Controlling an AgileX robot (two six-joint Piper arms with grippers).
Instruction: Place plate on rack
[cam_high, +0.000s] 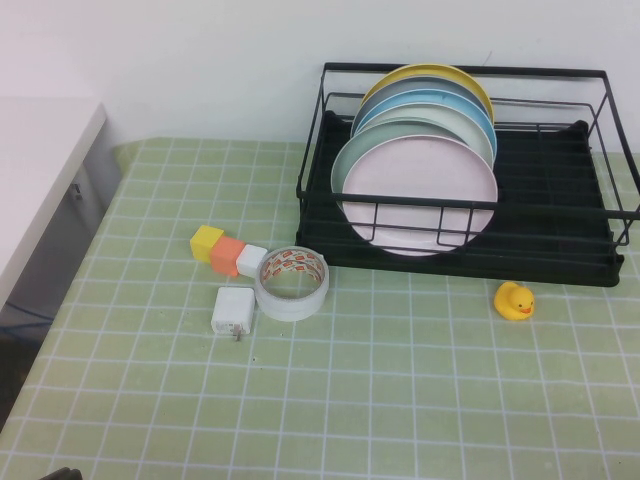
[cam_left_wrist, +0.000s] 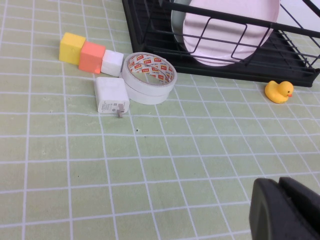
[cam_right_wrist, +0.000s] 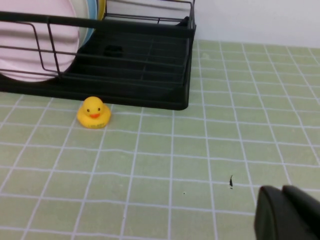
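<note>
Pink plate (cam_high: 418, 190) standing on edge in the rack (cam_high: 560, 245), front of a row of plates, face turned toward the robot and leaning slightly back. Behind it, in order: mint plate (cam_high: 345, 160), white plate (cam_high: 440, 125), blue plate, grey plate, yellow plate (cam_high: 450, 75), all upright and parallel, the row running from front to back of the rack. Lower rim of the pink plate down in the slotted base, behind the front wire bars. Right half of the rack holding no plates.

On the green checked counter (cam_high: 400, 400), in front of the rack's left corner: tape roll (cam_high: 292, 283) lying flat, white charger (cam_high: 233, 311) touching its left side, and a row of three cubes, yellow (cam_high: 206, 242), orange (cam_high: 228, 254), white (cam_high: 250, 260), the white one just beside the tape. Rubber duck (cam_high: 514, 300) near the rack's front right, apart from it.

Left hand (cam_left_wrist: 287, 210) only at the corner of its wrist view, high over bare counter, away from the plate; fingers close together, holding nothing. Right hand (cam_right_wrist: 287, 212) likewise at the corner of its own view, over bare counter right of the duck; fingers together, holding nothing.
</note>
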